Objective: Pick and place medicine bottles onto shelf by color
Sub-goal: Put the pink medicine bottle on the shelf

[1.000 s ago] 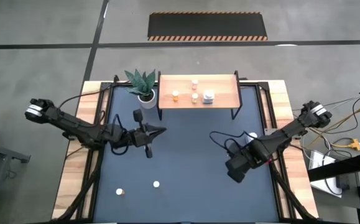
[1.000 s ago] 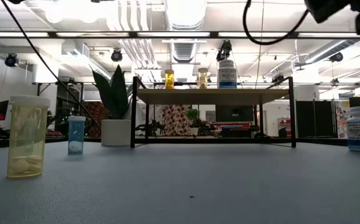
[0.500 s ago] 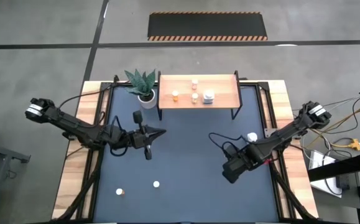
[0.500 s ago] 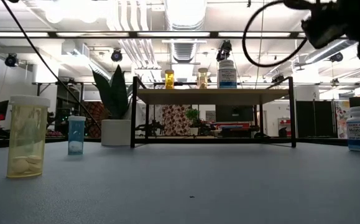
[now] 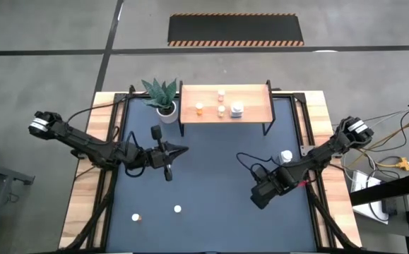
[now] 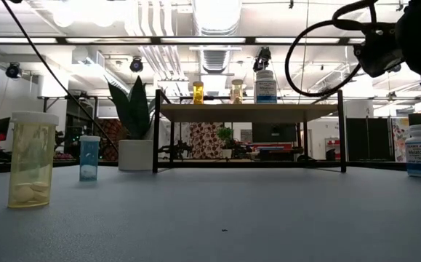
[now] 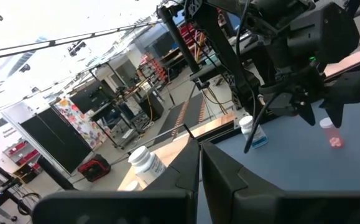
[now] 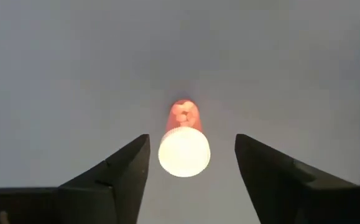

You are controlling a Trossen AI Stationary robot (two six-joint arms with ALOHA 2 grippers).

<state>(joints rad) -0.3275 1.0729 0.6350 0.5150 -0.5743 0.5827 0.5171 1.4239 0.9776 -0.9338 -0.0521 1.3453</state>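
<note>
The right end effector [image 8: 184, 163] hangs wide open above the pink-red bottle [image 8: 184, 138], holding nothing; I would lower straight, cap centred, before closing.

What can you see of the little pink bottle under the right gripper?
The pink bottle is small and round, with a see-through pink-orange body and a ribbed white cap. It stands upright on the dark blue table, seen from above. The right gripper hangs over it, fingers open on either side, not touching it.
</note>
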